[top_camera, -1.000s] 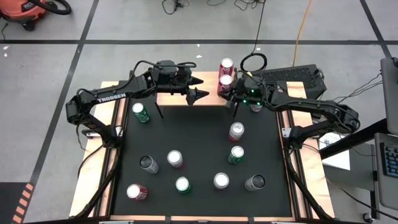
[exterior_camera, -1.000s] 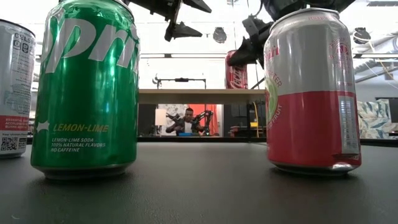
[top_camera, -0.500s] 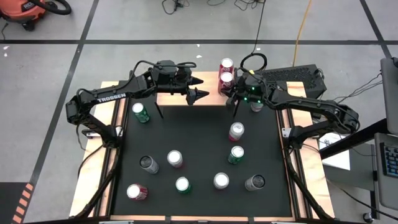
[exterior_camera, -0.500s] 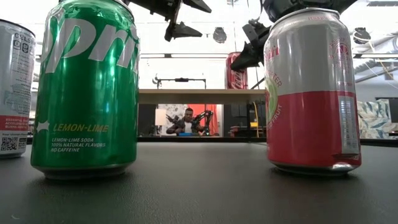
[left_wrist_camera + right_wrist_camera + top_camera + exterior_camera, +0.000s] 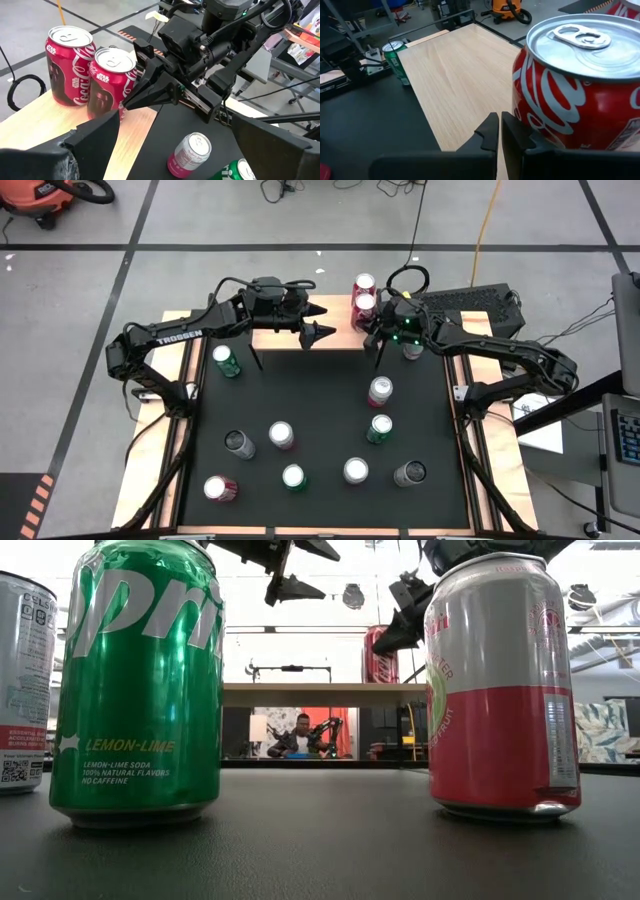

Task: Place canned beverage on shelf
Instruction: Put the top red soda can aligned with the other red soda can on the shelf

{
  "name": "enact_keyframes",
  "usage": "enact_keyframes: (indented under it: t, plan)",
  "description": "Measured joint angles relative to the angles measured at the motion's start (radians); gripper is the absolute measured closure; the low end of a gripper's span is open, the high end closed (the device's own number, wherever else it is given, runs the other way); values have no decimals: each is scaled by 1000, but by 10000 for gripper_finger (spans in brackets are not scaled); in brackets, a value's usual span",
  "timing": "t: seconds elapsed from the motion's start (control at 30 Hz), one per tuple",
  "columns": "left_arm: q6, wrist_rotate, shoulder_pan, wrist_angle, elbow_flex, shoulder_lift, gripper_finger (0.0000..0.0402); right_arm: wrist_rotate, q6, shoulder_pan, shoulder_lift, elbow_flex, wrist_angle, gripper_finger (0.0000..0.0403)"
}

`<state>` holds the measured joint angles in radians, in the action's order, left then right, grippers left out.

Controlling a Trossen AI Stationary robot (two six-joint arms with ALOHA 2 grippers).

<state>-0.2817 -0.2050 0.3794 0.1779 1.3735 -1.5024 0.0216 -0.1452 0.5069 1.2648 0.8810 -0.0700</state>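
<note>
On the shelf (image 5: 290, 338) at the table's far edge stood two red cans (image 5: 363, 307) side by side, upright on the light wood. Right beside the nearer one hung the right gripper (image 5: 131, 102), its fingers pressed together on nothing — tips just at the can's wall. Over the shelf's middle the left gripper (image 5: 318, 322) hovered, fingers spread wide — empty.
</note>
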Motion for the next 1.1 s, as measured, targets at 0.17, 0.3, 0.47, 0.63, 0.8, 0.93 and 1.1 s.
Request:
enact_keyframes:
  t: [0.17, 0.3, 0.47, 0.63, 0.8, 0.93, 1.1]
  plan:
    - [1, 0, 0, 3, 0, 0, 15, -2, 2, 5, 0, 0, 0, 403]
    - [1, 0, 0, 14, 0, 0, 15, -4, 3, 14, 0, 0, 0, 403]
    - [1, 0, 0, 22, 0, 0, 15, -27, 5, 19, 0, 0, -1, 403]
    - [1, 0, 0, 22, 0, 0, 15, -25, 3, 19, 13, 0, -12, 403]
    - [1, 0, 0, 23, 0, 0, 15, -22, 1, 18, 47, 0, -33, 403]
    - [1, 0, 0, 23, 0, 0, 15, -22, 2, 18, 55, 0, -37, 403]
    - [0, 0, 0, 27, 0, 0, 15, 10, 0, 18, 34, 0, -30, 403]
